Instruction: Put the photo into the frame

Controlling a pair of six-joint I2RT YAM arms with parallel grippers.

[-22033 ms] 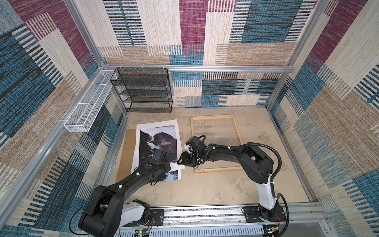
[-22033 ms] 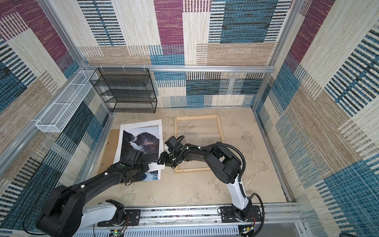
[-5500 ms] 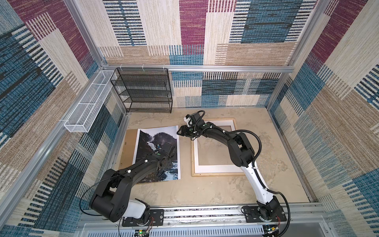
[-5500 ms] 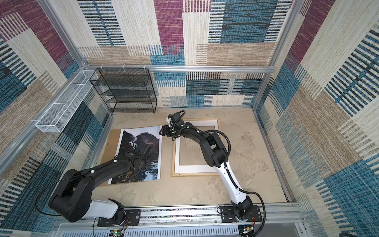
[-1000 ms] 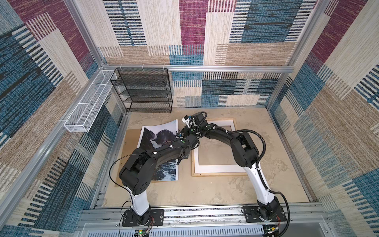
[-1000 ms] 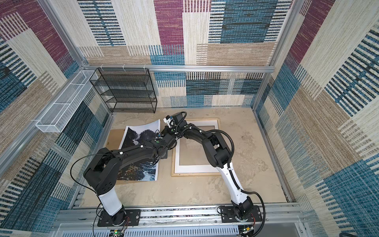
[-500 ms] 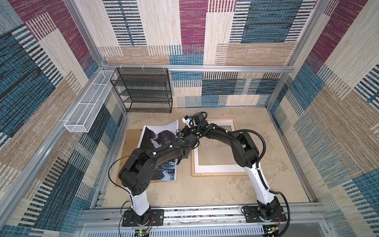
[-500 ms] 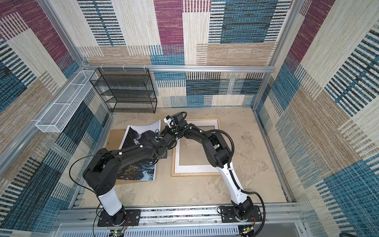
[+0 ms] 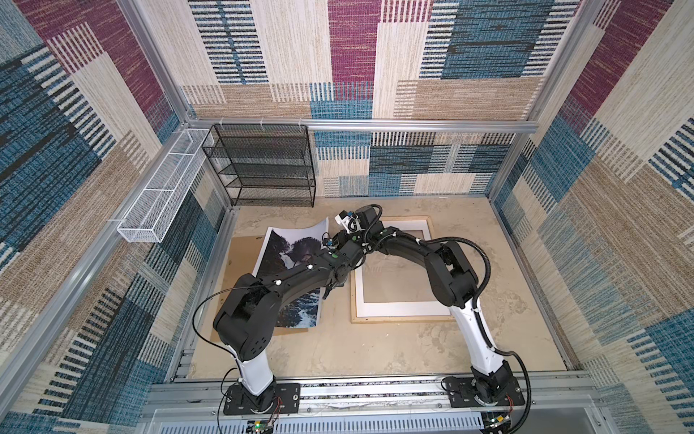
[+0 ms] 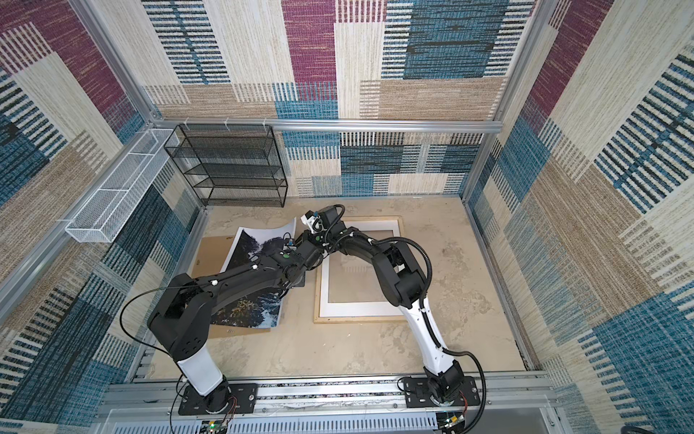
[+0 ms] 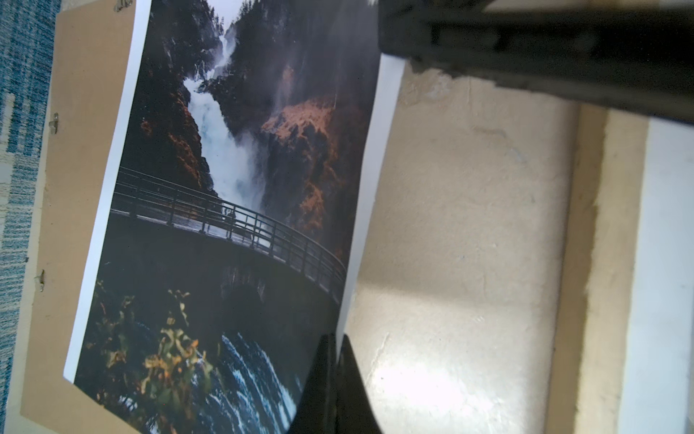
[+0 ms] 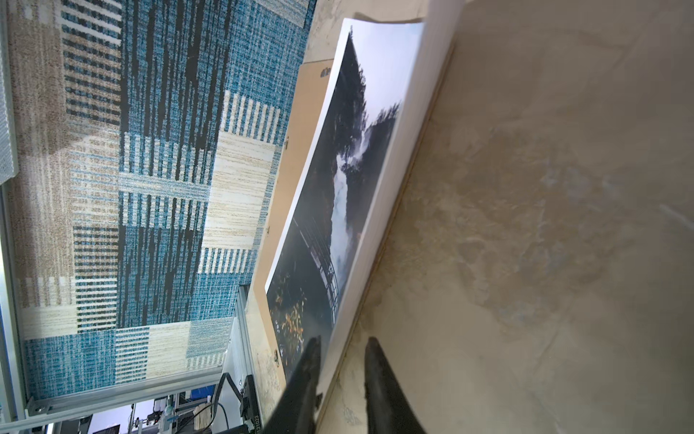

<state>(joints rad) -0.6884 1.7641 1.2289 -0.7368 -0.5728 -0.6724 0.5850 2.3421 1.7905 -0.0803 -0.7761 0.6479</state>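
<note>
The photo (image 9: pixel 286 252) (image 10: pixel 259 246), a dark waterfall print with a white border, lies left of the frame (image 9: pixel 390 320) (image 10: pixel 356 319). Its right edge is raised off the table and its far corner curls up. My left gripper (image 11: pixel 338 340) is shut on that right edge of the photo (image 11: pixel 240 188). My right gripper (image 12: pixel 343 340) is open, and the white edge of the photo (image 12: pixel 338 158) runs loosely between its spread fingers. In both top views the two wrists meet over the gap between photo and frame. A pale wood bar of the frame (image 11: pixel 586 263) shows in the left wrist view.
A brown backing sheet (image 9: pixel 240 263) (image 11: pixel 86 112) lies under the photo. A white mat (image 9: pixel 394 310) (image 11: pixel 668 263) sits inside the frame. A black wire shelf (image 9: pixel 263 165) stands at the back left, and a white wire basket (image 9: pixel 161 191) hangs on the left wall.
My left gripper has closed on the photo's right edge. My right gripper, shut on that edge before, has opened and let go. Both arms have shifted.
</note>
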